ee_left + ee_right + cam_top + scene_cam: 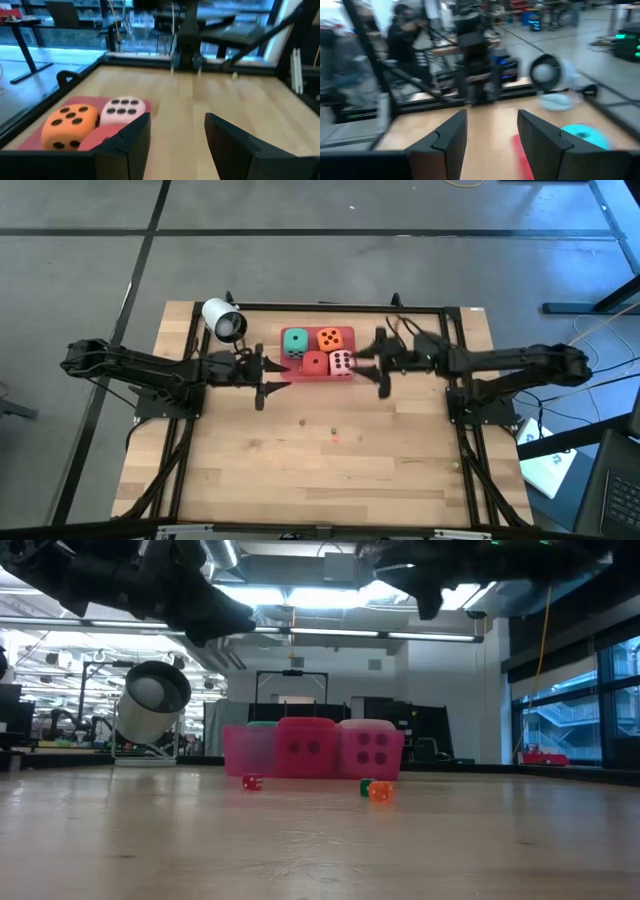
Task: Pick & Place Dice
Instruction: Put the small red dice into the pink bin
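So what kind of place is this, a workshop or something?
Most likely a robotics lab or workshop: two arms mounted at a wooden table, other benches cluttered with equipment behind, exposed ceiling pipes and strip lighting overhead.

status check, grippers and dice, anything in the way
Left gripper and right gripper open, empty, flanking the pink tray. Four dice sit together on it. Small dice loose on table, clear of the arms.

We note a pale wooden table (330, 470) with a dark frame along its edges. At twelve o'clock a pink tray (345, 332) lies on it; a white cup (222, 319) lies tipped at ten. Tiny dice (334, 430) are scattered near centre.
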Robot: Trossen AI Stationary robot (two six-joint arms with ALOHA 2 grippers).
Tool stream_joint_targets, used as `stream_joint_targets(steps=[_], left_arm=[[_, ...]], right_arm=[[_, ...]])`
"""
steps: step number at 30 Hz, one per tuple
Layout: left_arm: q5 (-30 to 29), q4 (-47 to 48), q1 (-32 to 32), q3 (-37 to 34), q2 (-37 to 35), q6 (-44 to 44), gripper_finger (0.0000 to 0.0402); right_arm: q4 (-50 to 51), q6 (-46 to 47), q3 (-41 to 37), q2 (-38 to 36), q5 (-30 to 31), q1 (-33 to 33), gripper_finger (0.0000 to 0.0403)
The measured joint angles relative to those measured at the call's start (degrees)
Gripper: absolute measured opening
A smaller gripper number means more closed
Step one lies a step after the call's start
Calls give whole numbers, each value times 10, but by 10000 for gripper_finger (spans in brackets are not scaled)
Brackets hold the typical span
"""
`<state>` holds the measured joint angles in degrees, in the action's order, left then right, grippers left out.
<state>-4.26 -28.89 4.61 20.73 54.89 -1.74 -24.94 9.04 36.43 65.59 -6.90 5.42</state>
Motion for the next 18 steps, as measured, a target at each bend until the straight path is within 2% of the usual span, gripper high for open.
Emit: stream_joint_targets(steps=[8,13,18], left_arm=[[24,-34,0,0,0,-52,182],[46,-46,-9,0,0,-118,182],[41,-80,-40,0,0,-122,182]], right_arm=[[-214,40,-146,-7,1,-113,174],[-343,36,-225,-7,75,-187,174],[-394,39,-269,-7,136,-234,174]])
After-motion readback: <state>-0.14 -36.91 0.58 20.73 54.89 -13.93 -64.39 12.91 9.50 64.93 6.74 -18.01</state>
